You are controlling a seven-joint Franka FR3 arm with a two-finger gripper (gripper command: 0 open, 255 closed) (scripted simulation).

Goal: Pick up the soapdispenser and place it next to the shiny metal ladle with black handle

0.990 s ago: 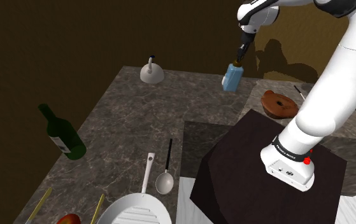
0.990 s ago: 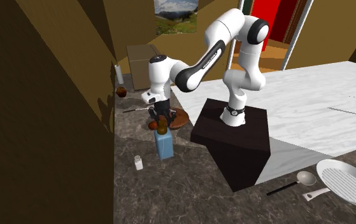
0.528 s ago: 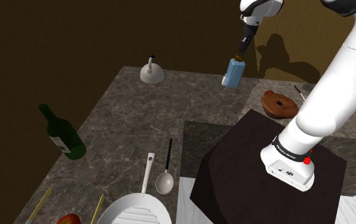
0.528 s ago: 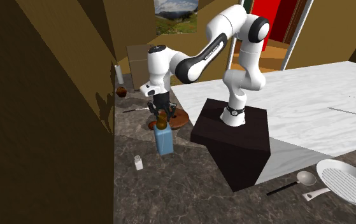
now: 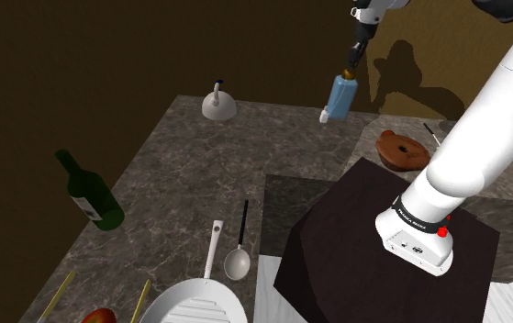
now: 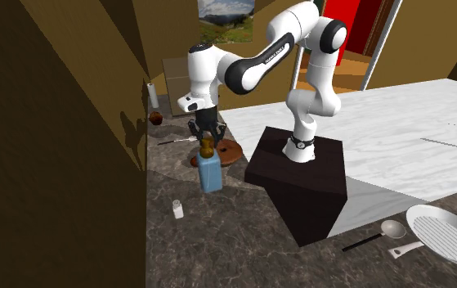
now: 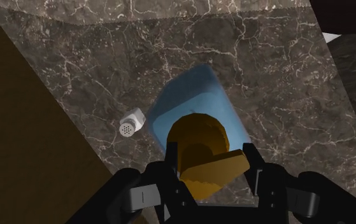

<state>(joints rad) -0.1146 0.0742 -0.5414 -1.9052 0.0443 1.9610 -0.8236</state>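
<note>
I have the gripper [image 7: 211, 162] clamped on the brown pump of the blue soap dispenser [image 5: 340, 98] so the bottle hangs beneath it, apparently clear of the marble counter [image 5: 181, 156], for carrying to the ladle [image 5: 239, 240], well apart at seven o'clock in the shoulder view.

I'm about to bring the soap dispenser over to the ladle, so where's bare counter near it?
Room for the soap dispenser: the bare counter between the wine bottle and the ladle, alongside its black handle. Crowded: the pan has its handle beside the ladle's bowl, and the black stand leaves a narrow strip on the ladle's other side.
</note>
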